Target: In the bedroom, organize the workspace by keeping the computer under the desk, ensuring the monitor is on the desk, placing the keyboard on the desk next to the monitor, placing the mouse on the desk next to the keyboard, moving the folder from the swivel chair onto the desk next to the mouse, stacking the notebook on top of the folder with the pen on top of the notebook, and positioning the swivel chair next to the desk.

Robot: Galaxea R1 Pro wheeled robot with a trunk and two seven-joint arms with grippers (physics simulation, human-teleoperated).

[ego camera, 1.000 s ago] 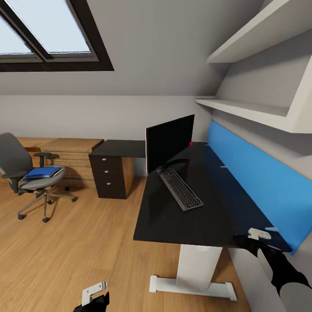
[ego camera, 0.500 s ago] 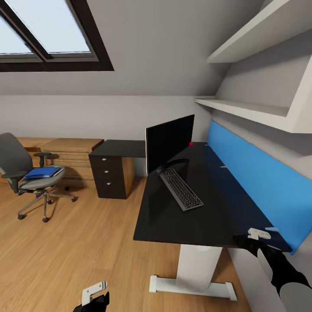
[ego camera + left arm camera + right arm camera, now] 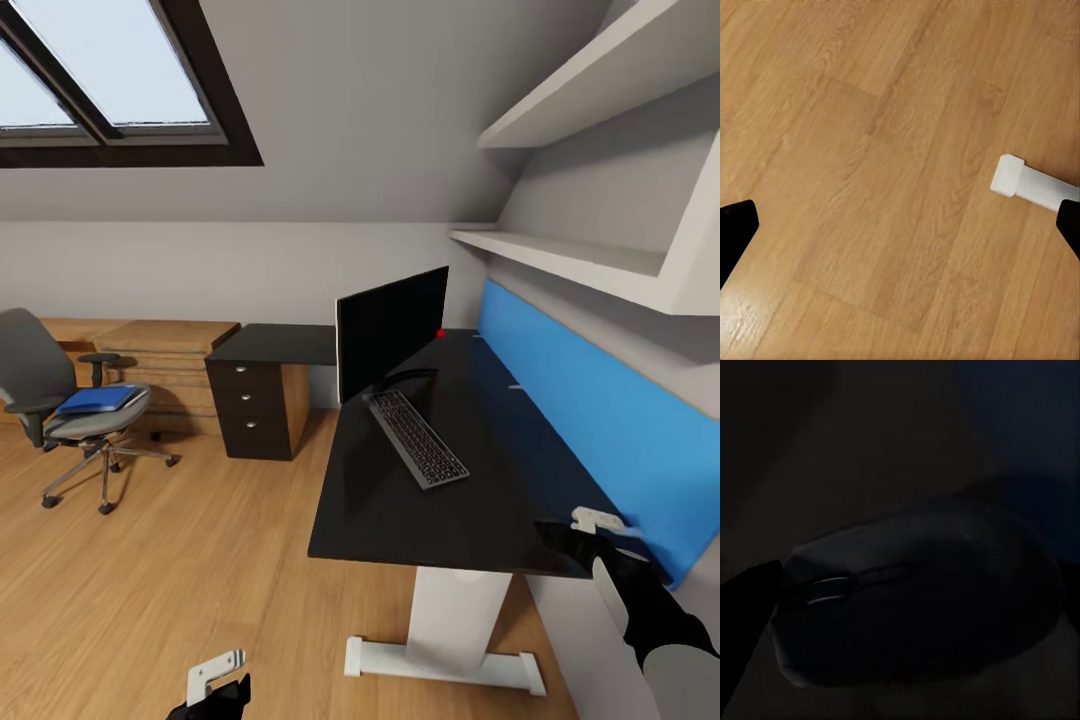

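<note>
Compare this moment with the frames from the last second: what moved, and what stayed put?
The right gripper shifted slightly up and away from the desk's near right corner, close to the blue panel. The left gripper, monitor, keyboard, swivel chair and folder stayed where they were.

Skylight [image 3: 110, 70] in the sloped ceiling, upper left. Two white wall shelves [image 3: 560, 255], upper right, above a blue wall panel [image 3: 600, 420]. Low light-wood cabinets [image 3: 150, 350] against the far wall. Wood plank floor [image 3: 180, 590] throughout.
</note>
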